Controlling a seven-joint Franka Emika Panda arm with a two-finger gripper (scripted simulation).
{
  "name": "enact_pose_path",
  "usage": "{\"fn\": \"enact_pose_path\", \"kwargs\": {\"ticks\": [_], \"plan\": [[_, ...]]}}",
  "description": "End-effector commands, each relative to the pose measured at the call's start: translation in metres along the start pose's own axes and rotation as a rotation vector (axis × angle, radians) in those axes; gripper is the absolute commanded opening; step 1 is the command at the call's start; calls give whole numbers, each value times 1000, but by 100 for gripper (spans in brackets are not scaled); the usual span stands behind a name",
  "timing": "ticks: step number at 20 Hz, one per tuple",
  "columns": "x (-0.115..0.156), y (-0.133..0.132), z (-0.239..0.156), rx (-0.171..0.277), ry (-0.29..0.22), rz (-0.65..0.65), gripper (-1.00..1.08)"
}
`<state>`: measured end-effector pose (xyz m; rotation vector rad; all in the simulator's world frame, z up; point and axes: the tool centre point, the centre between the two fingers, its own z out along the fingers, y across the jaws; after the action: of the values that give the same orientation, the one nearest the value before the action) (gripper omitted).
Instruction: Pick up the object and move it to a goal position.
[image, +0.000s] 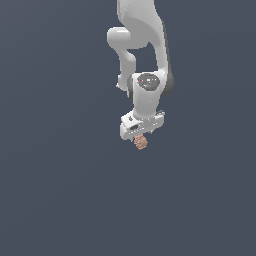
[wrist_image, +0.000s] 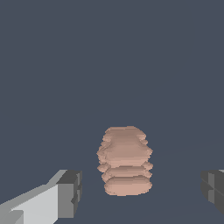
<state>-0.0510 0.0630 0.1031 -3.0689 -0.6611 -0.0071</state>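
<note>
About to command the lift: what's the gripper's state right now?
Gripper: open, fingers apart on either side of the object, not touching it.

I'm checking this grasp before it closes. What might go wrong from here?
1. The gripper is open, with clear gaps between each finger and the object, so nothing is held yet.
2. The object's surface is lumpy and ridged, so the pads may bite unevenly and let it slip or twist.
3. In the exterior view the gripper hides most of the object, so its depth is unclear.
</note>
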Motion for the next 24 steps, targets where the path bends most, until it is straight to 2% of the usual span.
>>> {"fn": "enact_pose_path", "kwargs": {"ticks": [1, 9, 19, 24], "plan": [[-5, -3, 5, -1, -3, -30, 100], [-7, -5, 10, -1, -5, -40, 100], [-8, -6, 51, -1, -5, -45, 100], [-8, -6, 58, -1, -5, -46, 100]]}}
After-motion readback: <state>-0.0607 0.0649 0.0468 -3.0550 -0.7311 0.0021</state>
